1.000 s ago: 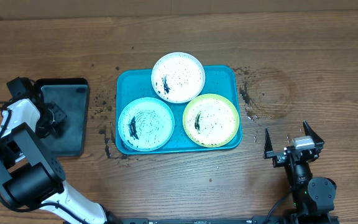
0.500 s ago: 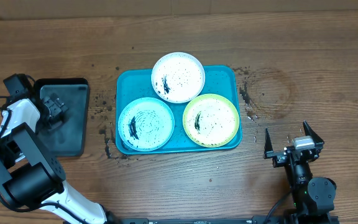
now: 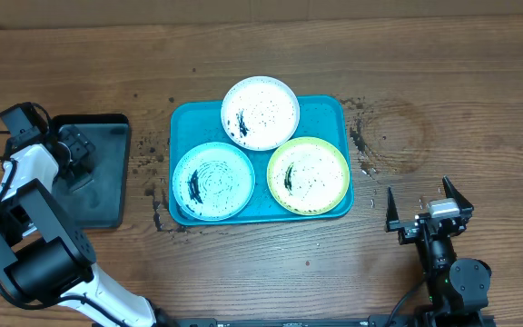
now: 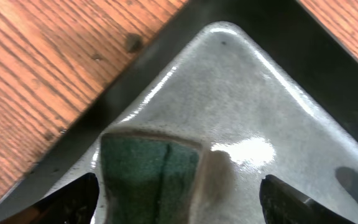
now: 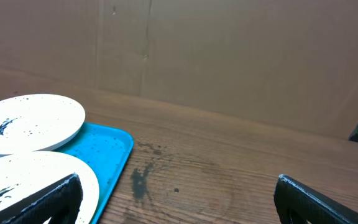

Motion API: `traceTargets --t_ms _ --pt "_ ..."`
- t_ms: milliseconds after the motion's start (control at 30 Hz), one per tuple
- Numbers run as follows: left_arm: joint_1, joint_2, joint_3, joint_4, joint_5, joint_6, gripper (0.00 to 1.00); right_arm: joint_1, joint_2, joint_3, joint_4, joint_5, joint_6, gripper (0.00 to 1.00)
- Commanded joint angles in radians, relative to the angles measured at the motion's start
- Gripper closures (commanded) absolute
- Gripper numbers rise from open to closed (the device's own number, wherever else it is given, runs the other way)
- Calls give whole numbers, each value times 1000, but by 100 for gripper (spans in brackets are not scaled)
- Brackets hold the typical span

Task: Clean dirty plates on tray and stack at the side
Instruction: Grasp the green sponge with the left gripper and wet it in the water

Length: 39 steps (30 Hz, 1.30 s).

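plates: 3 (white-rimmed plate, light-blue-rimmed plate, yellow-green-rimmed plate) | turquoise tray: 1 | black tray: 1 | green sponge: 1 | grippers: 2 (left gripper, right gripper) | wooden table: 1

The tray lies in the middle of the table. Three plates are on it. The far plate sits at the middle of the tray's far edge and reaches out over the rim. The near left plate and the near right plate lie just beside each other in the near corners. A smaller tray lies near the table's left edge, apart from the tray. A sponge lies in one corner of it, under the left gripper. The right gripper is near the table's near right corner.
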Motion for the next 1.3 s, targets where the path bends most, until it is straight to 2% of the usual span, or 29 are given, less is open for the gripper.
traceTargets --t_ms 0,267,333,433,533,600,667,767,800,867,900,967,1000,1033,1167,1267 --pt "-1 14 -5 8 38 12 18 3 -8 -10 5 6 7 0" --pt "-1 65 -24 -11 7 12 19 3 -8 -10 5 6 7 0" --pt "-1 78 -24 -25 7 12 23 3 -8 -10 6 6 7 0" --pt "-1 79 -23 -45 7 12 45 3 -8 -10 5 6 7 0" --pt "-1 68 -21 -68 7 12 76 3 -8 -10 5 6 7 0" --pt "-1 58 -21 -91 7 12 89 3 -8 -10 5 6 7 0" --pt "-1 51 -21 -116 8 12 96 3 -8 -10 5 6 7 0" --pt "-1 48 -21 -145 14 12 96 3 -8 -10 5 6 7 0" --pt "-1 48 -21 -147 14 12 90 3 -8 -10 6 6 7 0" --pt "-1 48 -21 -139 13 13 37 3 -8 -10 5 6 7 0" --pt "-1 48 -21 -127 11 19 25 3 -8 -10 5 6 7 0" --pt "-1 48 -21 -102 6 34 15 3 -8 -10 5 6 7 0" --pt "-1 48 -21 -87 6 49 5 3 -8 -10 5 6 7 0" --pt "-1 48 -21 -73 6 67 2 3 -8 -10 5 6 7 0" --pt "-1 48 -21 -24 6 118 6 3 -8 -10 6 6 7 0" --pt "-1 51 -21 -2 7 117 18 3 -8 -10 5 6 7 0"
